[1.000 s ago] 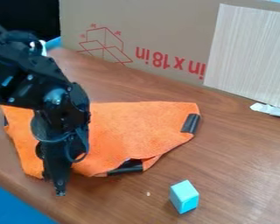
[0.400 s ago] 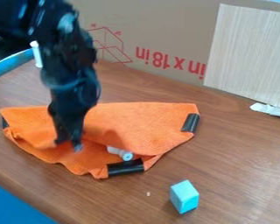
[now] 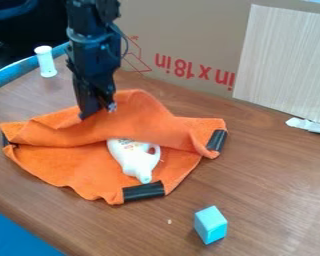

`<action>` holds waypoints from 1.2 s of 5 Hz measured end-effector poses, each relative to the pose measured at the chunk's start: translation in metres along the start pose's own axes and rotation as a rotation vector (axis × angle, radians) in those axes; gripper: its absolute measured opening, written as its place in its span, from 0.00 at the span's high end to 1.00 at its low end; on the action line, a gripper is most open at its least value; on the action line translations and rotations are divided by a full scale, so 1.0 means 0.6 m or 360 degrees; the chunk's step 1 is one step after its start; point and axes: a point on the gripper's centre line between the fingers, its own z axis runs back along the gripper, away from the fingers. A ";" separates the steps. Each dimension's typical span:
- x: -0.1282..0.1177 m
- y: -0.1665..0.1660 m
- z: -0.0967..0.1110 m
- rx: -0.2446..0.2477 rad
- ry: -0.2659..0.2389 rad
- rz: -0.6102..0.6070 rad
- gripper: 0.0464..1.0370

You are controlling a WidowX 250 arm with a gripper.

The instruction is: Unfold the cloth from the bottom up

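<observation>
Cloth: soft fabric, matt, slightly fuzzy nap. Black tabs on it: smooth, slight sheen, plastic or tape, can't tell which. Bottle: white plastic, smooth, soft gloss. Table: wood look, visible grain, satin. Box: cardboard, matt. Panel: pale wood-grain face, matt. Block: smooth, mostly matt, material unclear. Arm: black, hard, glossy highlights.
</observation>
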 end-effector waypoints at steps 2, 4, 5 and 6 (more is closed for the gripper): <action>0.038 0.080 -0.025 -0.0031 0.0077 0.0248 0.99; 0.062 0.147 -0.039 -0.0035 0.0108 0.0456 0.99; 0.074 0.180 -0.058 -0.0033 0.0141 0.0559 0.99; 0.080 0.213 -0.074 -0.0026 0.0183 0.0670 0.99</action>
